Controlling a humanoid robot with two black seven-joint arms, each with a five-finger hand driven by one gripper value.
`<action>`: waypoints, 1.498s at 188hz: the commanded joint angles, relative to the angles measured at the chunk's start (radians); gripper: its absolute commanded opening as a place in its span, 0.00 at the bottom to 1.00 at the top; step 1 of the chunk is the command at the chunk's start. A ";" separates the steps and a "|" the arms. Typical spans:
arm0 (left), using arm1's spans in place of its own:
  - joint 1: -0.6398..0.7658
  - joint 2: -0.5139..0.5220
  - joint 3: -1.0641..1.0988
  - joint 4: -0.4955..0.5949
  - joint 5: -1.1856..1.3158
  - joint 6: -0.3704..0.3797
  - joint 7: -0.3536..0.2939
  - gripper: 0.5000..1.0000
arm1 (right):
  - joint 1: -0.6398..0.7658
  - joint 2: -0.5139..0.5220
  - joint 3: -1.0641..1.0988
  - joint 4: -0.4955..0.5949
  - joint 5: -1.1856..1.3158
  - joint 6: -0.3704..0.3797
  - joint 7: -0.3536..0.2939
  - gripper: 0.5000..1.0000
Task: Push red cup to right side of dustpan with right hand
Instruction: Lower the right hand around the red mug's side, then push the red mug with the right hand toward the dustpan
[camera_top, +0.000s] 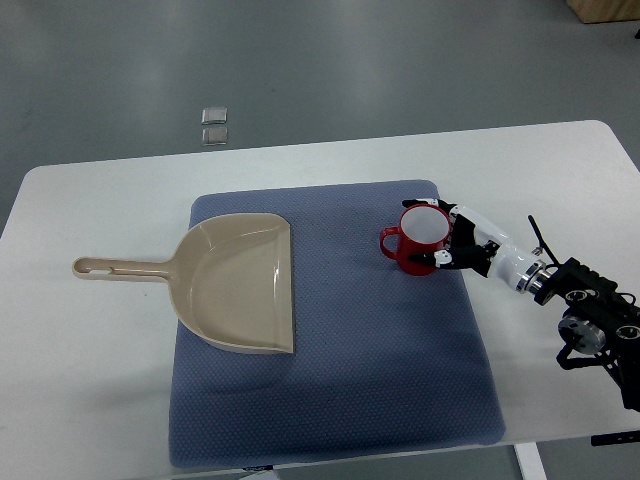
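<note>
The dustpan (240, 282) lay left on the blue mat (400, 400); the red cup (418, 238) stood upright to its right. The right hand (455, 243) cupped the cup's right side, fingers loosely curled, not gripping. Pushing high might have tipped it.

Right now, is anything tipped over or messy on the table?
No, nothing stands out. The red cup stands upright on the blue mat, the beige dustpan lies flat, and nothing is spilled.

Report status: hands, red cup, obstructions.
Right hand fingers against upright red ceramic cup. Cup on blue mat, right of beige plastic dustpan. Nothing between.
</note>
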 joint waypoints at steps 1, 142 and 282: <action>0.000 0.000 0.000 0.000 0.000 0.000 0.000 1.00 | 0.002 0.007 0.000 -0.009 0.000 -0.006 0.000 0.87; 0.000 0.000 -0.001 0.002 0.000 0.002 0.000 1.00 | 0.008 0.091 -0.005 -0.010 -0.002 -0.077 0.000 0.87; 0.000 0.000 0.000 0.002 0.000 0.000 0.000 1.00 | 0.016 0.172 -0.066 0.004 0.000 -0.133 0.000 0.86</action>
